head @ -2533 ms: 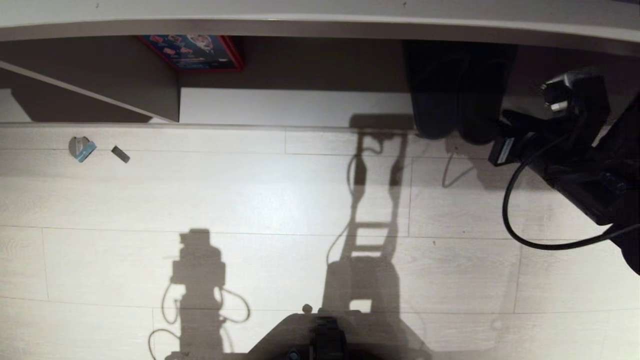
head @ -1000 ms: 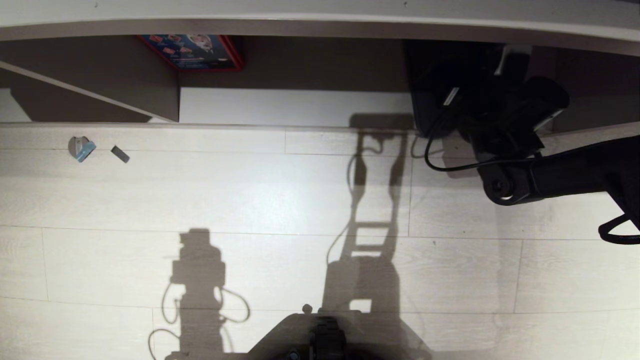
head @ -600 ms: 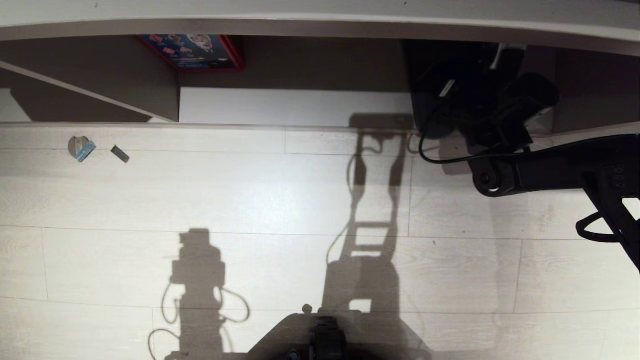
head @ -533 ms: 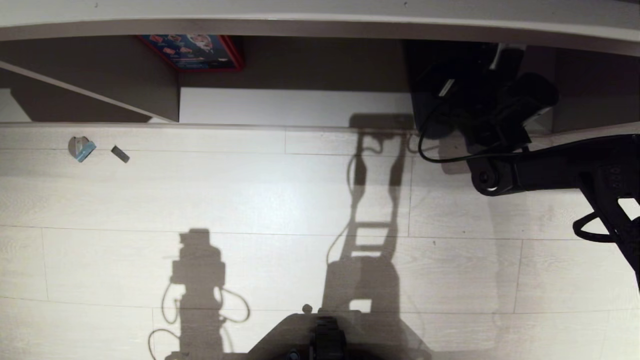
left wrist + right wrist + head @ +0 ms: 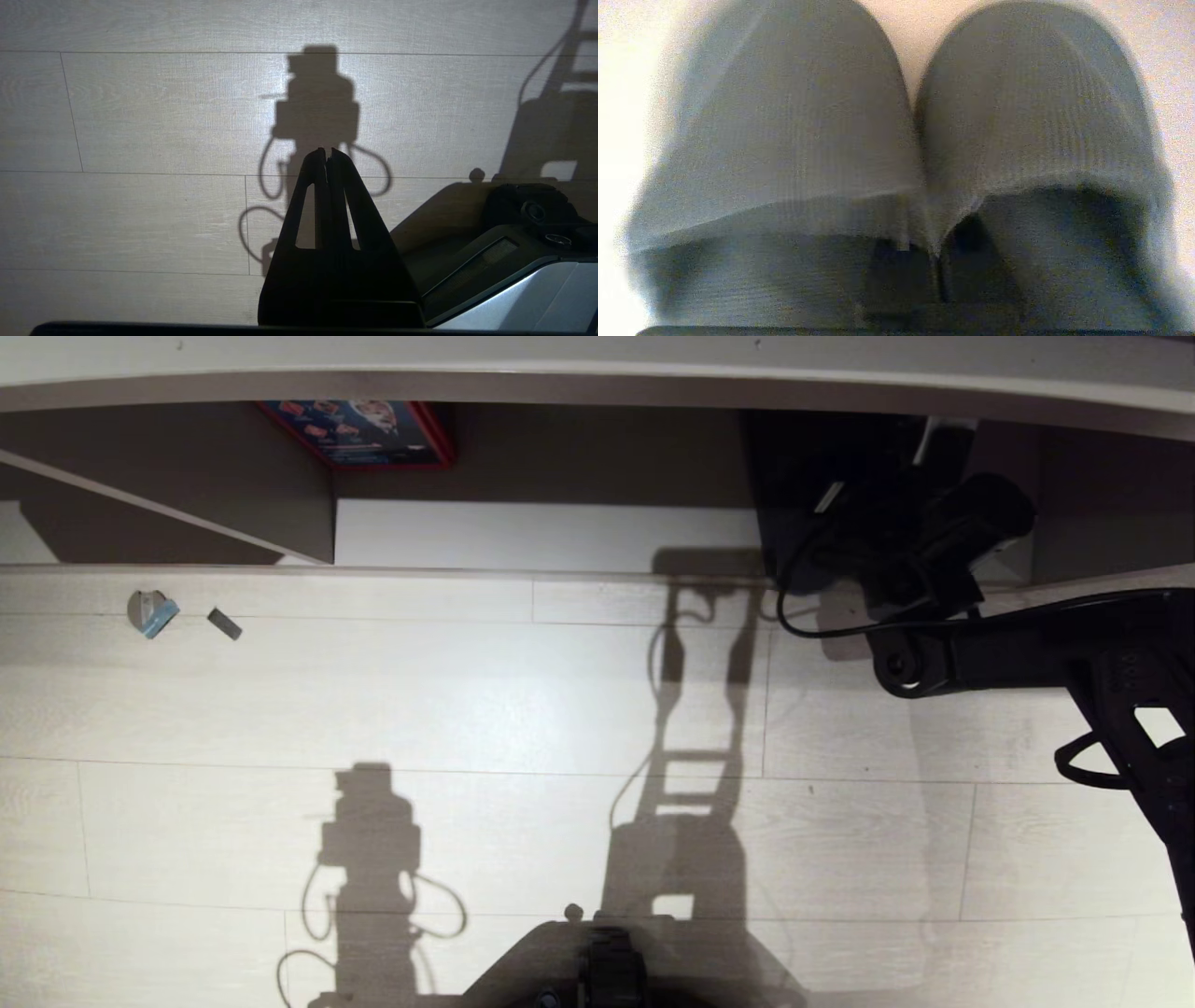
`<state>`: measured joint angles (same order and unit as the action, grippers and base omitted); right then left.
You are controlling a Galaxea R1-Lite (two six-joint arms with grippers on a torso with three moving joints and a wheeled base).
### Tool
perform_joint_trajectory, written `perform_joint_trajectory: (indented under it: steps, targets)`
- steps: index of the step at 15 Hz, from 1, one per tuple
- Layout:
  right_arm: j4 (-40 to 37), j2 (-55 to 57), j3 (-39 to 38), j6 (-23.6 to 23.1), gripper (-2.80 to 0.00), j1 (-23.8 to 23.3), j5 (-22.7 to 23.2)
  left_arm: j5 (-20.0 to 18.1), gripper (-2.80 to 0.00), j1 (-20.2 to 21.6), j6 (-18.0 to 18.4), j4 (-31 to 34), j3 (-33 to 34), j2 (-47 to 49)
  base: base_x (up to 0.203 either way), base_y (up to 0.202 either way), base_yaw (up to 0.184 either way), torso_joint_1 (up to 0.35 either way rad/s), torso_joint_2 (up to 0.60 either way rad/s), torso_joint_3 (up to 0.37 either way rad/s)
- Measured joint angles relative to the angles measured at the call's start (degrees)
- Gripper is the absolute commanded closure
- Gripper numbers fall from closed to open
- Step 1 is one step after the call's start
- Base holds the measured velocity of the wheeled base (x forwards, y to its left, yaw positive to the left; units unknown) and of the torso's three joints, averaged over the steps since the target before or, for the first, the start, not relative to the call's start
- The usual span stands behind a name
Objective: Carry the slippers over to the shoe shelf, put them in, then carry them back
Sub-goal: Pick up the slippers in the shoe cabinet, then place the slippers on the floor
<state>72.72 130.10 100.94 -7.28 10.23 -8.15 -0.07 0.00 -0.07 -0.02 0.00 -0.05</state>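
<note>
I am noting the right gripper (image 5: 931, 261), partly open a second ago, now pinching shut on the slippers (image 5: 906, 154) where their inner edges meet. They are sitting at the shoe shelf's (image 5: 551, 537) right end, by its front edge. I judge the return trip is beginning. The left gripper (image 5: 328, 156) is hanging closed, empty, over the floor.

The shoe shelf (image 5: 560, 537) has a pale bottom board; the slippers (image 5: 803, 513) sit on it at its right end, side by side and touching. On the pale wood-plank floor (image 5: 467, 709) lie two small scraps (image 5: 152, 612).
</note>
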Motion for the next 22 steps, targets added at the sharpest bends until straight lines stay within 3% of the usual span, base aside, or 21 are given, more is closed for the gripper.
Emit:
perform_joint_trajectory:
  steps: [5, 8, 16, 20, 22]
  targets:
    - [-0.33, -5.1, -8.21, -0.02, 0.0, 0.07, 0.41, -0.02, 0.0, 0.0, 0.0, -0.02, 0.0, 0.0, 0.0, 0.0, 0.0, 0.0, 0.0, 0.0]
    - [0.62, -10.79, -21.2, -0.02, 0.0, 0.24, 1.19, -0.02, 0.0, 0.0, 0.0, -0.01, 0.0, 0.0, 0.0, 0.0, 0.0, 0.0, 0.0, 0.0]
    - [13.84, -28.23, -64.49, -0.26, 0.0, 3.64, 1.77, -0.04, 0.0, 0.0, 0.0, -0.01, 0.0, 0.0, 0.0, 0.0, 0.0, 0.0, 0.0, 0.0]
    - [13.48, -40.18, -76.67, -0.39, 0.0, 4.43, 1.23, -0.02, 0.0, 0.0, 0.0, -0.01, 0.0, 0.0, 0.0, 0.0, 0.0, 0.0, 0.0, 0.0]
    - [10.97, -47.29, -81.02, -0.32, 0.0, 4.49, -1.27, -0.01, 0.0, 0.0, 0.0, -0.01, 0.0, 0.0, 0.0, 0.0, 0.0, 0.0, 0.0, 0.0]
